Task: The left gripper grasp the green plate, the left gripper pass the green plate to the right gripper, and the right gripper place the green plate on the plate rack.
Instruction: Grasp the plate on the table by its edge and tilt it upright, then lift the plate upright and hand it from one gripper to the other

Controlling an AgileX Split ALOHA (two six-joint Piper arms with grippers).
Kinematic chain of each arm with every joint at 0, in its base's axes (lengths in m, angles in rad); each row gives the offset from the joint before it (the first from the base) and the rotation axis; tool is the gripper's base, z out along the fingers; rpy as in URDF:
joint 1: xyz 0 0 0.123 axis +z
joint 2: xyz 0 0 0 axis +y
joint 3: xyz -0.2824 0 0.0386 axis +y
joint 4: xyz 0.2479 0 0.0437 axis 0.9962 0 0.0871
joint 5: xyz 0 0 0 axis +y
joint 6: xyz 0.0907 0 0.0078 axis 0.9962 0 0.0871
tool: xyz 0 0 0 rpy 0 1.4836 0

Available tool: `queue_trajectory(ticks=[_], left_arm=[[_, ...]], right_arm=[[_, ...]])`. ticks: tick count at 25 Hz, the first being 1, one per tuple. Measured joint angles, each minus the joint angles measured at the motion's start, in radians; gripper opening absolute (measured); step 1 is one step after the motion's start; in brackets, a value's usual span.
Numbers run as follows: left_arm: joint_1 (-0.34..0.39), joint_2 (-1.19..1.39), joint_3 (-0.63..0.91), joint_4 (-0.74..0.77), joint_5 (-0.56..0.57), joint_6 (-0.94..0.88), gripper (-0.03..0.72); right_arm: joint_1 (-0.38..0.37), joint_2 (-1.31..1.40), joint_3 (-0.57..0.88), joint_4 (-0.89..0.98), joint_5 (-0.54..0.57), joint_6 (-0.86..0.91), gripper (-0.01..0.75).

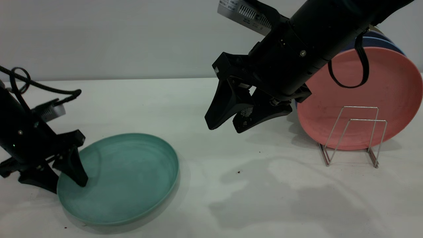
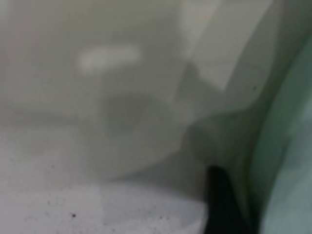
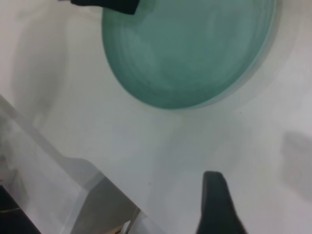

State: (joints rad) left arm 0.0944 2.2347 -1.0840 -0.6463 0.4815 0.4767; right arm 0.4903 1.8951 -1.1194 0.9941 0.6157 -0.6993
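We see the left gripper low at the table's left, jaws straddling the near-left rim of the green plate: one finger inside, one outside, closing on it. Plate's left edge looks a bit lifted. Mid-air, right gripper hangs w/ jaws apart, holding nothing. Far right: plate rack w/ pink plate.

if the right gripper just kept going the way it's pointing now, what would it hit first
Probably the bare table. The right gripper, jaws open, hangs in the air pointing down and toward the green plate, which the left gripper straddles at its rim. Depth is unclear, but its line seems to land short of that plate.
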Motion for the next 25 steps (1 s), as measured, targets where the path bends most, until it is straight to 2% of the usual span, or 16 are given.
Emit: queue_trajectory(ticks=[4, 7, 8, 12, 16, 21, 25], left_arm=[[0.0, 0.008, -0.001, -0.016, -0.006, 0.001, 0.295], [0.0, 0.014, -0.001, -0.016, -0.007, 0.001, 0.096], [0.0, 0.014, -0.001, -0.017, -0.006, 0.002, 0.067], [0.0, 0.006, -0.001, -0.031, 0.021, 0.032, 0.042], [0.0, -0.049, -0.001, -0.096, 0.093, 0.159, 0.023], [-0.001, -0.111, -0.001, -0.329, 0.178, 0.426, 0.021], [-0.007, -0.115, -0.001, -0.47, 0.251, 0.585, 0.021]], right_arm=[[0.0, 0.0, 0.0, 0.0, -0.002, 0.001, 0.498], [0.0, 0.002, 0.0, 0.001, -0.002, 0.022, 0.498], [0.0, 0.004, 0.0, 0.001, -0.003, 0.028, 0.498], [-0.028, 0.028, 0.0, 0.003, -0.004, 0.037, 0.498], [-0.112, 0.056, -0.001, 0.011, -0.001, 0.039, 0.498], [-0.224, 0.098, -0.009, 0.074, 0.082, -0.027, 0.498], [-0.24, 0.128, -0.038, 0.178, 0.173, -0.114, 0.498]])
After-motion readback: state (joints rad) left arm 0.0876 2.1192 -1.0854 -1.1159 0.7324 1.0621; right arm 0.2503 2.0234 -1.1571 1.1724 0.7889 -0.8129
